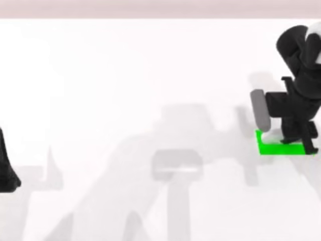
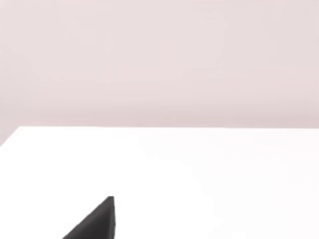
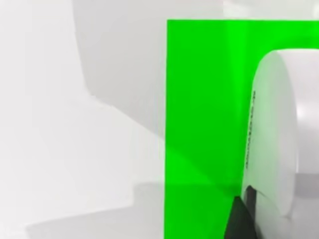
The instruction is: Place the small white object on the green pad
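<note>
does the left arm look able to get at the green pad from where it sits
Probably not easily: the left arm sits parked at the table's far left edge, while the green pad lies at the far right, and the right gripper is already over it.

A plain white table (image 1: pixel 125 75) fills the view, meeting a pale pinkish wall (image 2: pixel 159 59) behind it.

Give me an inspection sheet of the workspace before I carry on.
Surface: plain white table, shadows only.
Job's things: green pad at the table's right side; small white object at the pad, under the right arm; resting or held, cannot tell.
Clutter: nothing seen.
Grippers: right tool low over the pad; left arm parked at the left edge.
Cables: nothing seen.
Surroundings: pale wall behind the table.
</note>
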Tool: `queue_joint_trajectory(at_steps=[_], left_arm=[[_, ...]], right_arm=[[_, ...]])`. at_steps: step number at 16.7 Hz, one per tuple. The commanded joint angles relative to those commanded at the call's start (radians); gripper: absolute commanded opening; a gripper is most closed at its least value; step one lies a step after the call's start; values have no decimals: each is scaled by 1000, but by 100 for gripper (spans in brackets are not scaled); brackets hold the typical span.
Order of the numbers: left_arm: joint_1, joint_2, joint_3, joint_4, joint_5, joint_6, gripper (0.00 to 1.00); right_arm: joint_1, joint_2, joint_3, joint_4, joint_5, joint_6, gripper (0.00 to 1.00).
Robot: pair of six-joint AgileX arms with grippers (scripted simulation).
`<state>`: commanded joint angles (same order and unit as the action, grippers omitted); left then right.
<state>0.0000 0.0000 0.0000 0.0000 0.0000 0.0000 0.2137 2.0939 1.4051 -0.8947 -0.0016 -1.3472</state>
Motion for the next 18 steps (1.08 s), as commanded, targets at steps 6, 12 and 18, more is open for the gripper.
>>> queue_joint_trajectory(at_steps=[6,12,18], left_arm=[[0,0,0,0,0,0,100],[0,0,0,0,0,0,100],[0,0,0,0,0,0,100]], right_arm=[[0,1,-2,2,0,0,15],[0,1,-2,2,0,0,60],[0,1,-2,2,0,0,100]])
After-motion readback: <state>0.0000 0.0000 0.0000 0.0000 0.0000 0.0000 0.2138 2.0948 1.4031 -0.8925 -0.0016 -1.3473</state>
